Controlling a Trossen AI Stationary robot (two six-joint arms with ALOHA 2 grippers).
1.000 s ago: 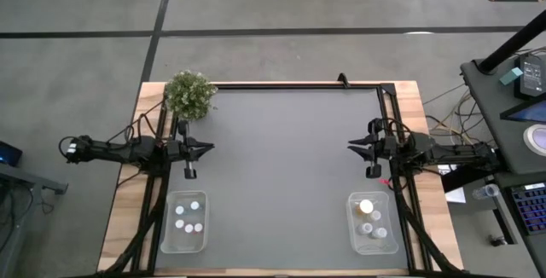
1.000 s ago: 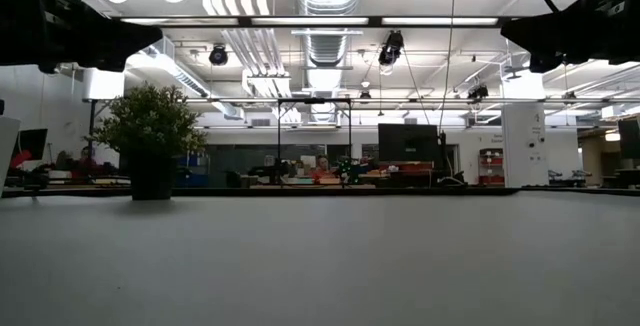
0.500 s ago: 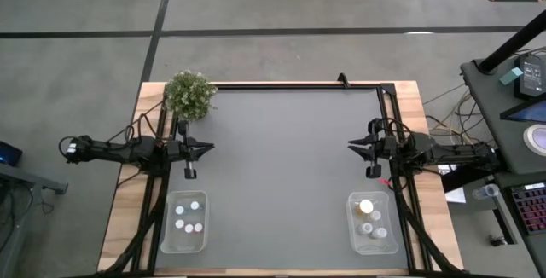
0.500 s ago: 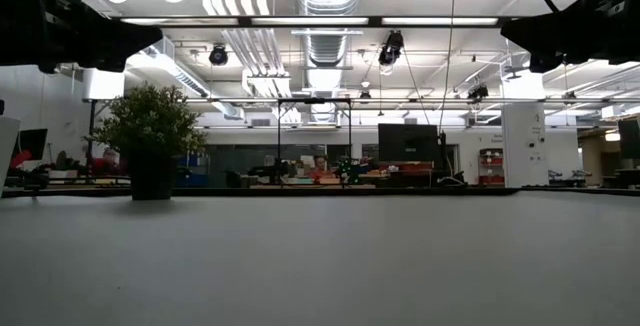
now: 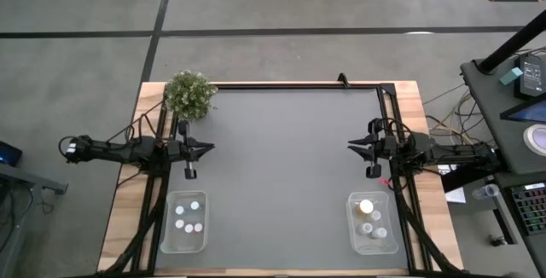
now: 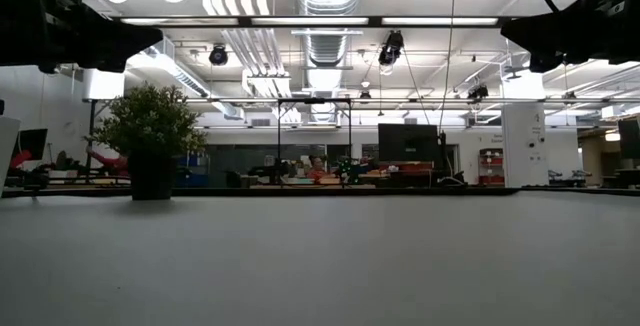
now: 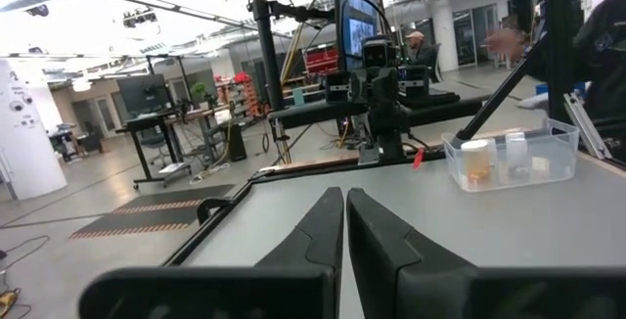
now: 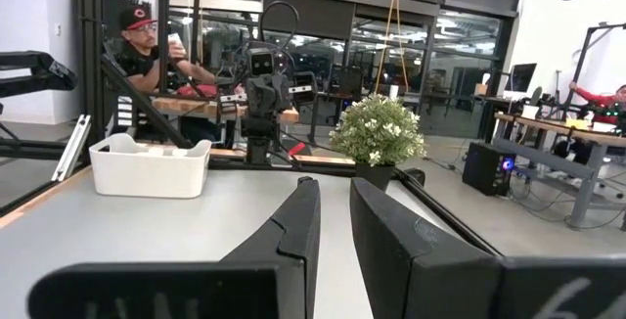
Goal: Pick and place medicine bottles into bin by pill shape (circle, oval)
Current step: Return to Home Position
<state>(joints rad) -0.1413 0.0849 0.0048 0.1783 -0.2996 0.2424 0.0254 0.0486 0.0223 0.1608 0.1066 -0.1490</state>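
Several small white-capped medicine bottles (image 5: 189,221) stand in a clear bin (image 5: 173,242) at the near left. More bottles, one of them larger and orange (image 5: 366,206), stand in a second bin (image 5: 392,246) at the near right. That bin (image 7: 558,138) and the orange bottle (image 7: 476,160) also show in the left wrist view. My left gripper (image 5: 210,148) hovers at the table's left side, shut and empty. My right gripper (image 5: 350,147) hovers at the right side, empty, its fingers a narrow gap apart (image 8: 334,223). No bottle stands on the bare mat.
A green potted plant (image 5: 188,95) stands at the far left corner; it also shows in the low view (image 6: 150,141). The grey mat (image 5: 281,167) lies between the arms. People show beyond the table's sides (image 8: 147,40), (image 7: 597,35).
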